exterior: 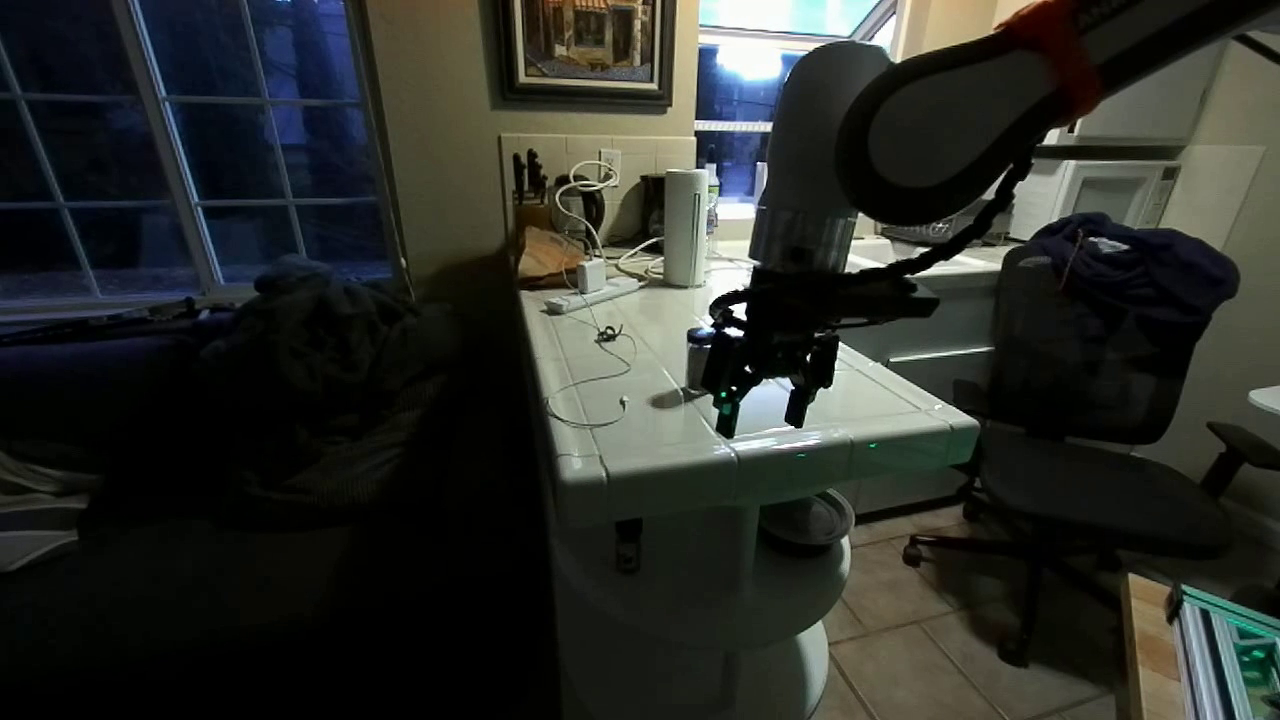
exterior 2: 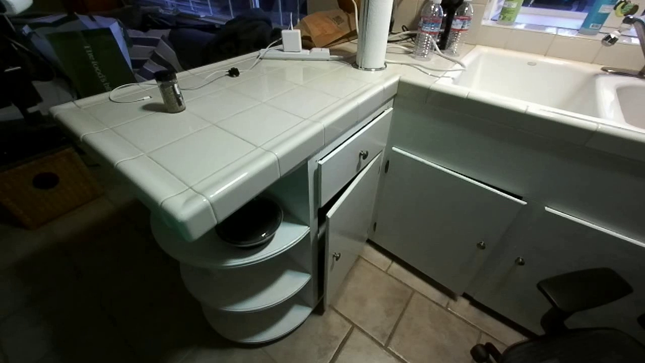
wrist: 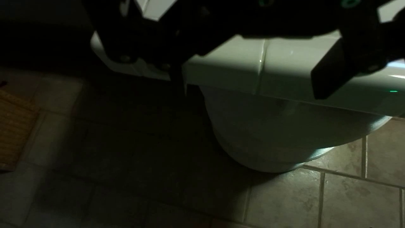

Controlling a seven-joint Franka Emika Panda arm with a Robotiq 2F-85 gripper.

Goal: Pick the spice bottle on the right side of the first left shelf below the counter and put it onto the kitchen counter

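A spice bottle with a dark lid stands upright on the white tiled kitchen counter, near its end. In an exterior view the bottle is partly behind my gripper. A second small dark-capped bottle stands on the top shelf below the counter; it is hidden in the wrist view. My gripper is open and empty, by the rounded front edge of the counter. In the wrist view the gripper has its fingers wide apart, with the counter edge behind them.
A dark bowl sits on the top shelf. A thin cable, a power strip and a paper towel roll are on the counter. An office chair stands beside it. A cabinet door is ajar.
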